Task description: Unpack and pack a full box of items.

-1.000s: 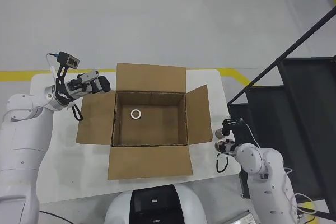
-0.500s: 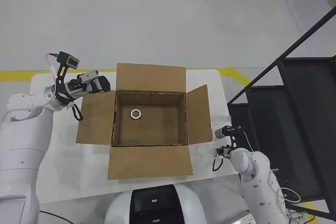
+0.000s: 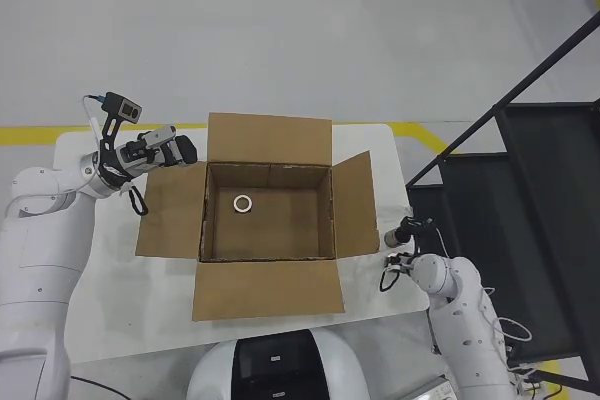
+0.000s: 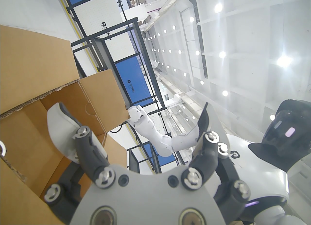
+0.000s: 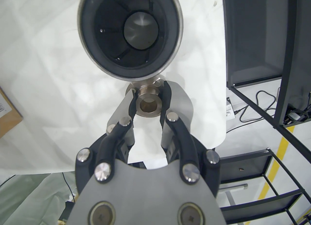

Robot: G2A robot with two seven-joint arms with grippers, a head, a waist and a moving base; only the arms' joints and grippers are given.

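Right gripper (image 5: pixel 147 104): fingers around a small metal fitting (image 5: pixel 130 29), held over the right edge of the white table (image 3: pixel 110 290).
Metal cup: wide steel rim, dark inside, its mouth turned toward the wrist camera. It sits just beside the outer edge of the right flap of the box (image 3: pixel 268 288); whether they touch cannot be told.
Room on the right: only a narrow strip between the flap edge and the dark shelf rack (image 3: pixel 500 200), which stands close against the table.
Left gripper (image 4: pixel 131 114): fingers spread wide, holding nothing, raised by the far corner of the box's left flap, tips pointing toward the box.
Room on the left: white tabletop runs outward from the left flap to the table edge.
Box: open in the middle of the table, four flaps folded outward.
Ring (image 3: pixel 243 203): small and white, lying on the box floor near the far-left corner, apart from the walls.
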